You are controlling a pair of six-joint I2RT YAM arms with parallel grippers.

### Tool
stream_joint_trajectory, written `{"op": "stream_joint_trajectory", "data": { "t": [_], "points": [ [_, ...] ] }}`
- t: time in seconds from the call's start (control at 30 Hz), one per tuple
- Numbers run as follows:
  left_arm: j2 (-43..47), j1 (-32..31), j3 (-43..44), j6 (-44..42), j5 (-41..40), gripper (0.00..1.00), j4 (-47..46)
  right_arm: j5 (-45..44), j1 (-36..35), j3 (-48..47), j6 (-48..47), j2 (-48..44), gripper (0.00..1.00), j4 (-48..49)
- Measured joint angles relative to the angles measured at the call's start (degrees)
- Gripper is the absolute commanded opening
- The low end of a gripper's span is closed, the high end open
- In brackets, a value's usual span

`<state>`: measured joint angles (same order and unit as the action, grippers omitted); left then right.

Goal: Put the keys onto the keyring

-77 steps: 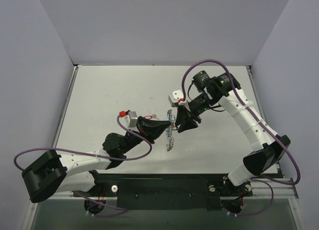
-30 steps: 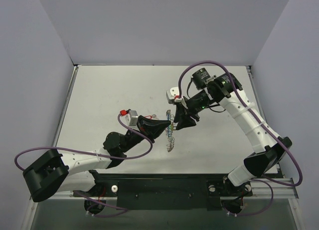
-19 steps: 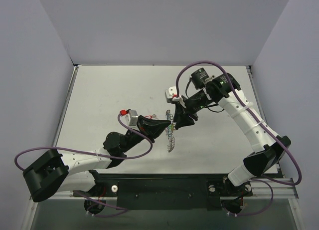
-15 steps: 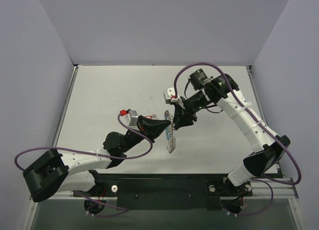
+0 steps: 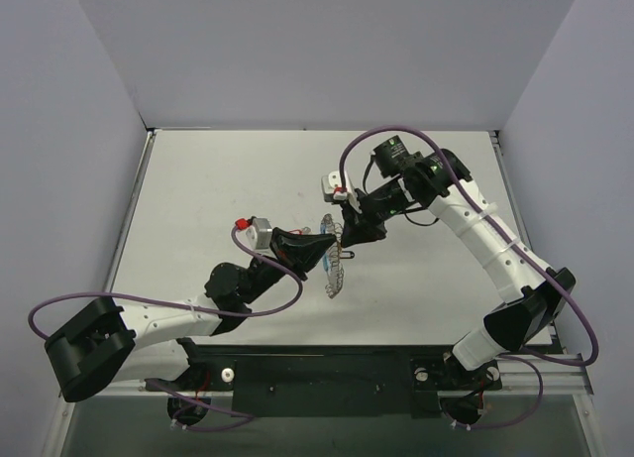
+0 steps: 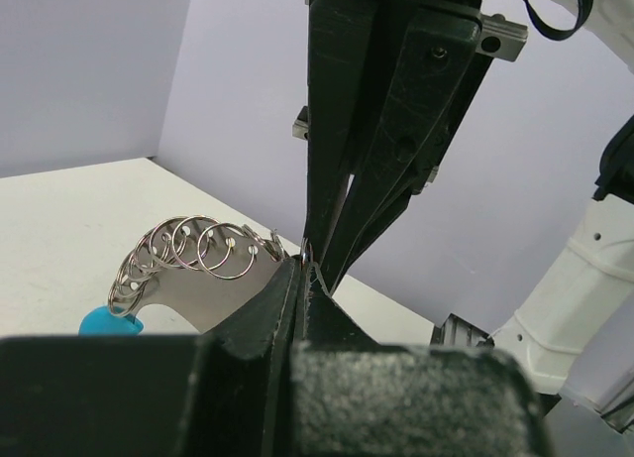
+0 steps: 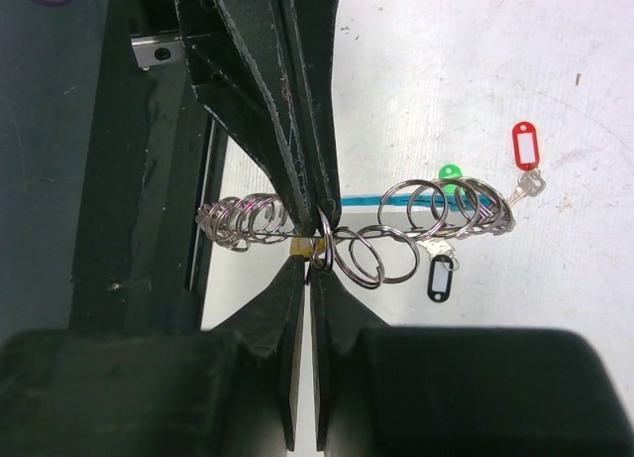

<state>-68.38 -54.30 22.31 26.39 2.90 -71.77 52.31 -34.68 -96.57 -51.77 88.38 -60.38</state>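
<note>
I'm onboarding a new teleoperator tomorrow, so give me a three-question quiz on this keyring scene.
1. Multiple choice: in the right wrist view, which key tag lies farthest from the right gripper? A) red B) black C) yellow
2. True or false: the left gripper is wide open, clear of the keyring.
3. Fill in: the keyring's one plastic segment is coloured ____.

Key: 1 A, the red tag. 2 False, both grippers are shut on the keyring. 3 Blue.
</note>
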Motion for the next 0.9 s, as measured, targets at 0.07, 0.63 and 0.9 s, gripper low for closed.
{"op": "stream_joint_trajectory", "data": {
  "t": [0.07,0.63,0.9],
  "points": [
    [0.1,-0.2,-0.2,-0.5,-1.6,0.0,0.2,-0.6,-0.3,0.2,0.8,0.0,0.0,1.2],
    [0.8,-1.7,-1.1,-2.9,-11.6,0.0,0.4,-5.4,-2.4,2.3,12.7,0.0,0.0,10.7],
    [0.7,-1.7,-1.0,-2.8,-11.1,0.0,0.3,-1.1,-1.6,3.7,17.1,0.0,0.01,12.6]
  ]
}}
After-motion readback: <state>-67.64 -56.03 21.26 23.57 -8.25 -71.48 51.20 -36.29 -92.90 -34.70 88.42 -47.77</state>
